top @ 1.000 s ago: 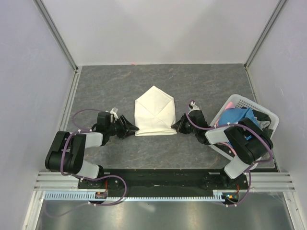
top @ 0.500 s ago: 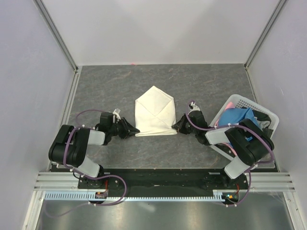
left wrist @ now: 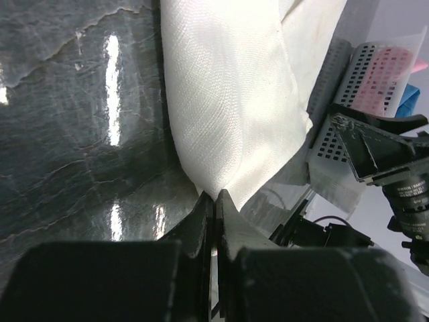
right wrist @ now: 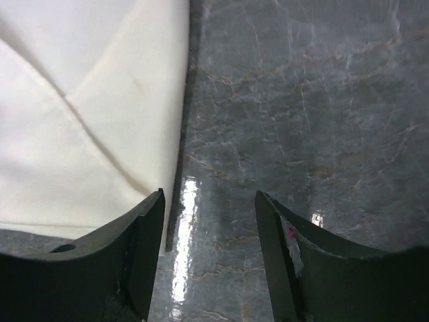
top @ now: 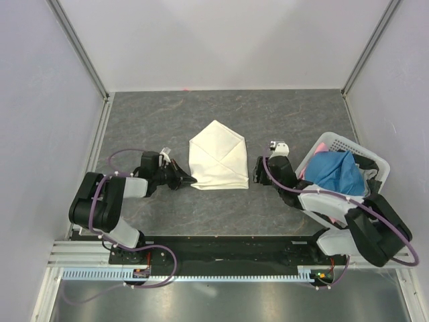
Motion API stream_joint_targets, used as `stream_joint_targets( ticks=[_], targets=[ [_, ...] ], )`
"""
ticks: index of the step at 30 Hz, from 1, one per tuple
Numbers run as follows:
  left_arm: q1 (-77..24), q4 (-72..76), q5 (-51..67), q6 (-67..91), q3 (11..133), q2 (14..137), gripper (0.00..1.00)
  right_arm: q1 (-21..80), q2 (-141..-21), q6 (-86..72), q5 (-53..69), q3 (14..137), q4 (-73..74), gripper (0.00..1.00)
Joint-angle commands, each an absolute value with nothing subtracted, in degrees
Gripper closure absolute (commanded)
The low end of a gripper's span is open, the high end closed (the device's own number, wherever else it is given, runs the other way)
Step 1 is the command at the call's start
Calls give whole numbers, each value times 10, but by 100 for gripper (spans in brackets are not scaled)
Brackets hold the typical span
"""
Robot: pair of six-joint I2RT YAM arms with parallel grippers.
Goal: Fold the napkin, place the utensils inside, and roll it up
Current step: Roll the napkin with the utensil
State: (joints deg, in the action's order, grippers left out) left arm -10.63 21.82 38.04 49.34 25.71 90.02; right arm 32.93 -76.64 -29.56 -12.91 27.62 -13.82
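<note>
The left gripper (top: 188, 179) is pinching the folded napkin (top: 216, 157) at its near corner, fingers pressed together. The right gripper (right wrist: 209, 221) is holding its fingers apart, the napkin's edge lying just beside it.

You see only part of the napkin (right wrist: 80, 100) in the right wrist view, cut off at the left and top edges; the right arm (top: 322, 198) hides the near side of the basket (top: 338, 139).
</note>
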Motion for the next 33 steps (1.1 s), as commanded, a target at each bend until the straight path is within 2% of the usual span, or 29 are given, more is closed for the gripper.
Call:
stream_joint_targets(
  ticks=[1,7,14,22,33],
  targets=[
    [-108,172,408,501,292,894,98,386,-708,-175,-213,265,-161,35],
    [-106,121,425,495,323,905,98,506,-722,-43,-234,279,-248,34],
    [-102,91,456,495,346,929,98,651,-854,83,-270,356,-304,31],
    [-90,81,483,496,352,947,98,702,-976,135,-283,417,-353,30],
    [-70,61,492,483,350,942,98,715,-1062,210,-287,472,-376,29]
  ],
)
